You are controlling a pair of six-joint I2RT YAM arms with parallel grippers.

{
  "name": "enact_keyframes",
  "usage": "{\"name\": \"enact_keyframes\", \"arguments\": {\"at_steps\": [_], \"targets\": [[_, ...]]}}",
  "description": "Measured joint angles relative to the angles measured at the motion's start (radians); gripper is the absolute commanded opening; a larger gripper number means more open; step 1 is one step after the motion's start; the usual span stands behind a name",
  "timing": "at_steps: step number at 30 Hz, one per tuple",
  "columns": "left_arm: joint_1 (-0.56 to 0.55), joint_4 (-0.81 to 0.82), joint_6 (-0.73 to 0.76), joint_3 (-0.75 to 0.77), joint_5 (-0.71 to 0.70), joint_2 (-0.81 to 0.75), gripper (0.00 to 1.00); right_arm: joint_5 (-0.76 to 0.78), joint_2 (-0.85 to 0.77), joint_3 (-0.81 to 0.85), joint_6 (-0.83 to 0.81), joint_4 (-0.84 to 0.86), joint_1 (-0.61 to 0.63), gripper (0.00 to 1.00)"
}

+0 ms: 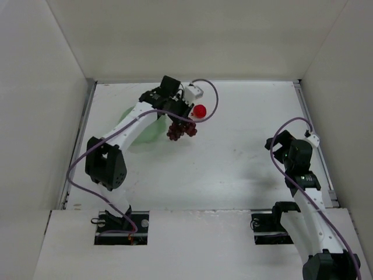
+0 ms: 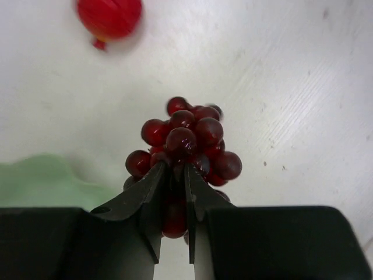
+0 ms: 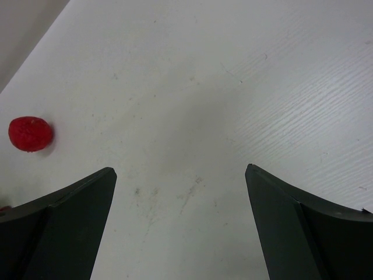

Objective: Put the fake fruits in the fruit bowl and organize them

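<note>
Right gripper point(image 3: 180, 169): fingers wide, holding nothing, well apart from the fruit. Left gripper point(image 2: 173, 169): the nearer arm, fingers narrow and clamped on the near end of the grapes point(image 2: 186, 140), whose long axis appeared to run straight out past the fingertips; the bowl point(image 2: 41, 181) lay just beside, to the left. Red fruit point(image 2: 109, 17): farther out beyond the grapes, outside the bowl.

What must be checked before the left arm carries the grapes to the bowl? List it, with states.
1. Left pincer shut on grapes: ok.
2. Grapes clear of the table: ok.
3. Grapes over bowl: not ok, beside its rim.
4. Red fruit out of the path: ok, on the table past the grapes.
5. Right pincer open and far off: ok.
</note>
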Motion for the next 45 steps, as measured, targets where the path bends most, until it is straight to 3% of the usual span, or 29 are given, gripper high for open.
{"name": "enact_keyframes", "arguments": {"at_steps": [7,14,17,19,23,25,30,35,40,45], "targets": [[0.17,0.011,0.004,0.147,0.005,-0.182,0.03,0.0,0.025,0.0,0.0,0.001,0.0,1.0],[0.32,0.017,0.032,0.087,-0.019,-0.176,0.08,-0.002,0.061,0.0,-0.004,0.01,0.0,1.0],[0.338,0.032,0.044,0.018,-0.039,-0.133,0.32,-0.002,0.068,0.001,-0.006,0.015,0.0,1.0],[0.346,0.051,0.054,-0.03,-0.065,-0.105,0.66,-0.002,0.068,0.001,-0.008,0.016,0.0,1.0],[0.352,0.115,0.053,-0.074,-0.175,-0.069,0.75,-0.002,0.067,0.001,-0.014,0.016,0.0,1.0],[0.352,0.161,0.056,-0.072,-0.232,-0.069,1.0,-0.002,0.061,0.001,-0.014,0.016,0.0,1.0],[0.305,0.208,0.064,0.006,-0.291,-0.074,1.0,-0.002,0.057,0.001,-0.014,0.016,0.0,1.0],[0.149,0.198,0.057,0.151,-0.227,-0.036,1.0,-0.002,0.059,0.001,-0.014,0.016,0.0,1.0],[0.003,0.214,0.011,0.33,-0.095,0.157,1.0,-0.002,0.055,0.0,-0.014,0.016,0.006,1.0],[-0.044,0.224,-0.05,0.42,-0.048,0.381,1.0,-0.001,0.024,-0.005,-0.01,0.015,0.024,1.0]]}}
